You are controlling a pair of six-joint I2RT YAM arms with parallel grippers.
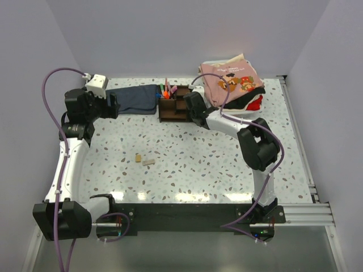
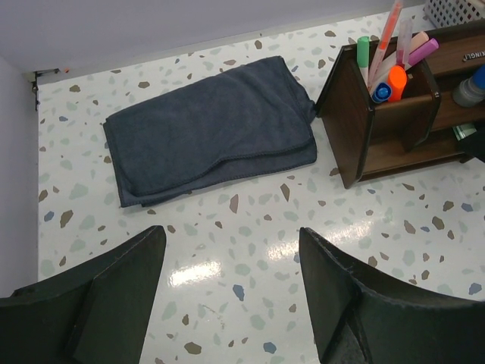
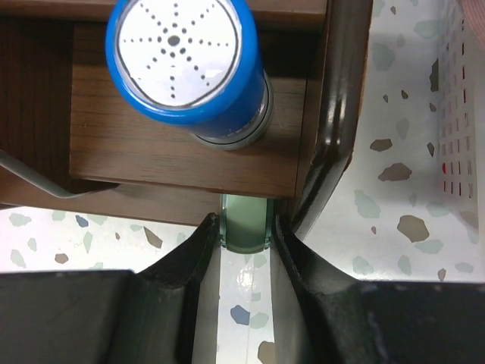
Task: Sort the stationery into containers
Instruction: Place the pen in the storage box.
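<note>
- While clamped on a green eraser (image 3: 244, 220), the right claw (image 3: 242, 226) sits at the organiser's (image 3: 151, 152) front edge, below the compartment holding the blue-capped bottle (image 3: 182, 53);
- left claw (image 2: 231, 239), fingers apart and empty, hangs over the tabletop (image 2: 250, 273) near the cloth (image 2: 204, 129);
- pens (image 2: 394, 45) stand in the organiser; two small erasers (image 1: 138, 158) lie loose on the tabletop.

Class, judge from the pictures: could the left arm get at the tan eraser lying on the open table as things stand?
Probably yes. The left gripper is open and empty, the tan eraser lies on bare table nearby, and the right gripper, holding a green eraser, is away at the organiser.
</note>
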